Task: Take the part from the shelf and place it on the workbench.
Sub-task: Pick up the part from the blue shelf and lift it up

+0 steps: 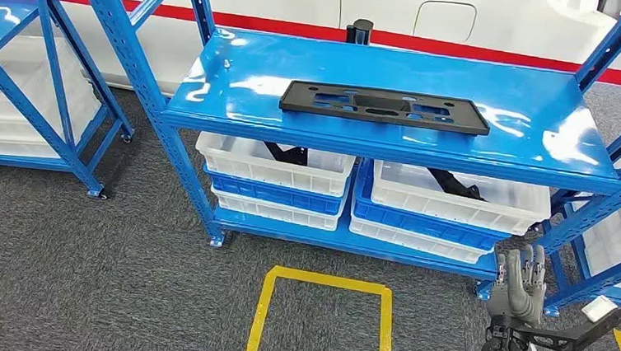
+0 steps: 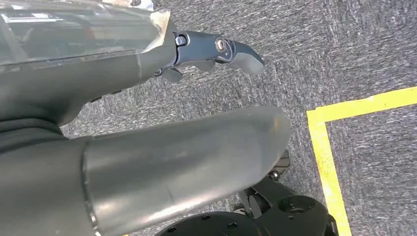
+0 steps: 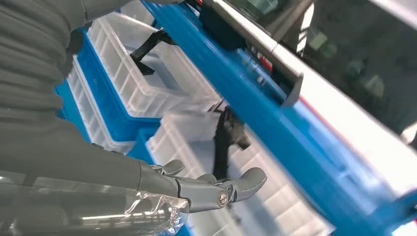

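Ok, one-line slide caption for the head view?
Right hand open beside the blue shelf; black part lies flat on top, untouched.

Glossy blue metal shelf point(image 1: 534, 117); matt black part point(image 1: 384, 107); rough grey carpet point(image 1: 102, 268).

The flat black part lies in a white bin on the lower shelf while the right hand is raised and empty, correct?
Not quite. In the head view the flat black part lies on the blue top shelf, above the white bins. The right hand is indeed raised and empty.

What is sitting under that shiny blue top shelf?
Under the blue top shelf sit white bins stacked on blue bins. A black part pokes out of the top white bins. The lower bins' contents are covered.
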Robot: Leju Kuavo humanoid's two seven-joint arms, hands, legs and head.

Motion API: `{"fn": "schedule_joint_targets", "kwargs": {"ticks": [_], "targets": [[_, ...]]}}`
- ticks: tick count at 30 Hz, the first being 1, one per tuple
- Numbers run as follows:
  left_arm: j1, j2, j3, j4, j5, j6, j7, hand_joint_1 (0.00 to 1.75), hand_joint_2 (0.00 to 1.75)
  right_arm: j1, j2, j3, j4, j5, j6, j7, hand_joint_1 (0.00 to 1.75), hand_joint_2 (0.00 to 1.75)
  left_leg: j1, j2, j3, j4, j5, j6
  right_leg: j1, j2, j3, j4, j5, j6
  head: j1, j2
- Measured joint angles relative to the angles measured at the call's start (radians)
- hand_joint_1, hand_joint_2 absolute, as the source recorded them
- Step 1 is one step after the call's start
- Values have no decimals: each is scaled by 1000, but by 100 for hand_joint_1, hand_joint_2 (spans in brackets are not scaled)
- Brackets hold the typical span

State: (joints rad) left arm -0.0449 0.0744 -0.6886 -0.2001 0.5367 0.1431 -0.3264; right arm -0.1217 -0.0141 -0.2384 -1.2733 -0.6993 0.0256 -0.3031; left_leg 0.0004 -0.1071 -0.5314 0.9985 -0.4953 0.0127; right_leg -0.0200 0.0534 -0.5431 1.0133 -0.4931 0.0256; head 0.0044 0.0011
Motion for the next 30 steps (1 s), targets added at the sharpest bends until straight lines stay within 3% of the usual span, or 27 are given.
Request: {"fn": "schedule_joint_targets", "kwargs": {"ticks": [18,30], "targets": [[-3,-1,0,3,0,5,-18,0,0,-24,-20,252,-328,514,-143,-132,0,175,0,0,0,0,0,0,0,0,0,0,0,0,0,0],[-8,0,-10,4,-13,29,-14,0,0,-90,-49,436,-372,918,-265,-94,0,175,0,0,0,0,0,0,0,0,0,0,0,0,0,0]]}}
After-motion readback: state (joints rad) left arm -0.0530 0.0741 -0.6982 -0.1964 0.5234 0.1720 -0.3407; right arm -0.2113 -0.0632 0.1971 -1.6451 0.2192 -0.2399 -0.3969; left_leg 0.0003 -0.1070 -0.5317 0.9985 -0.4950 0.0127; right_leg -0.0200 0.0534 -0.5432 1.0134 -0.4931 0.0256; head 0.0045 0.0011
